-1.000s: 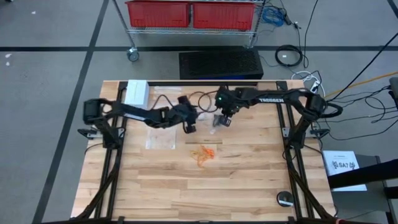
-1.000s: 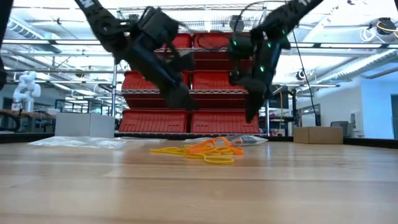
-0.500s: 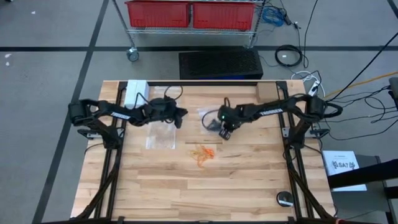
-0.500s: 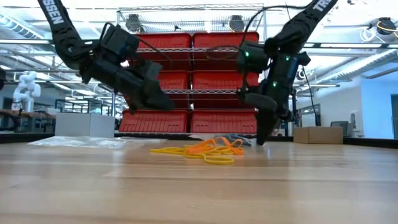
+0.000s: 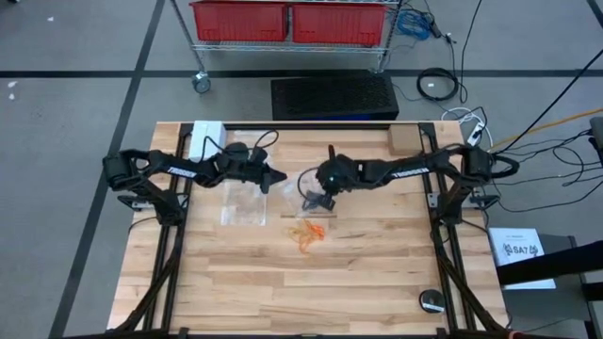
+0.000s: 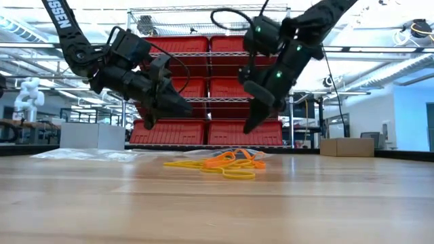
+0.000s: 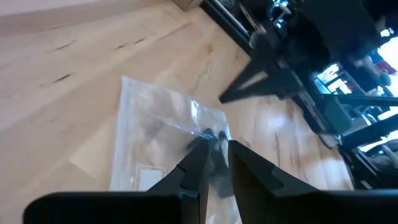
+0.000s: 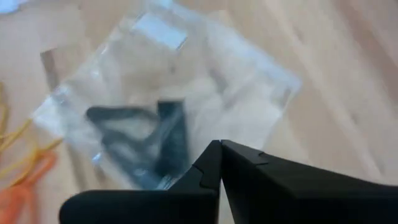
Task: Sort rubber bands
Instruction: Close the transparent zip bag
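Note:
A loose pile of orange and yellowish rubber bands point(image 5: 309, 233) point(image 6: 224, 163) lies on the wooden table near its middle. Just beyond it a clear plastic bag point(image 5: 309, 181) point(image 7: 161, 130) point(image 8: 186, 81) with dark shapes showing in it sits between my two grippers. My left gripper point(image 5: 275, 179) point(image 7: 216, 152) comes at it from the table's left, fingers almost together in the air short of it. My right gripper point(image 5: 316, 195) point(image 8: 219, 146) is shut at the bag from the right. A second clear bag point(image 5: 243, 202) lies flat on the table below the left arm. My left gripper holds nothing between its two fingertips point(image 7: 196, 158), coming nearly level from the table's left. The bag spreads out below and beyond the fingers. My right gripper is shut with its tips against the bag, slanting down from the right. Its own fingers point(image 8: 249, 165) hide the place of contact, so which part it holds cannot be told.
A white box point(image 5: 205, 139) stands at the far left corner and a tan box point(image 5: 403, 141) at the far right. A black cable point(image 5: 283, 146) loops along the far edge. A round black object point(image 5: 431, 301) sits near the right front corner.
My right gripper has carried the clear bag toward the table's left and a little nearer, ending just beyond the rubber bands. My left gripper has drawn back toward the table's left, rolled about its own axis, and now sits in the air short of the bag.

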You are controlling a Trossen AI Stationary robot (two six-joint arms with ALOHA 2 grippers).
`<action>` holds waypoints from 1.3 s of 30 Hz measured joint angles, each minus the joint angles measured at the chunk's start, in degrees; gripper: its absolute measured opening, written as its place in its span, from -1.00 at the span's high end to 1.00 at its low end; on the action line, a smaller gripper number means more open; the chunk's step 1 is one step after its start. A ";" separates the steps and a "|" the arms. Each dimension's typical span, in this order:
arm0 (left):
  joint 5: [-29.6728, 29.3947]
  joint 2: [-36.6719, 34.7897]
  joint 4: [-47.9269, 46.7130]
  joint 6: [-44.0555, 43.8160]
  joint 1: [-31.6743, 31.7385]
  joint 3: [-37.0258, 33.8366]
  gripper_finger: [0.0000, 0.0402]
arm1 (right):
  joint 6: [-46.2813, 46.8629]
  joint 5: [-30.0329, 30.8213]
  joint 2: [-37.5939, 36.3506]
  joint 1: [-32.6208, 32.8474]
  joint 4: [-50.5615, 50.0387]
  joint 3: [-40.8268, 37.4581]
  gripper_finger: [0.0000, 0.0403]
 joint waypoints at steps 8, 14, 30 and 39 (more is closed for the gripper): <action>1.03 -0.01 -0.27 2.13 0.01 0.00 0.68 | -1.76 -5.86 0.23 -2.00 -7.91 -1.65 1.00; 3.37 -0.01 -1.04 2.74 0.49 0.02 0.68 | 2.52 -5.78 0.06 2.03 -2.73 -3.91 1.00; 3.11 -0.06 -4.87 2.26 0.19 0.02 0.68 | 30.27 3.51 0.55 8.63 23.82 -20.01 1.00; -5.80 -0.06 -15.02 -0.08 -1.65 0.02 0.59 | 34.16 8.61 0.66 10.84 23.65 -20.28 1.00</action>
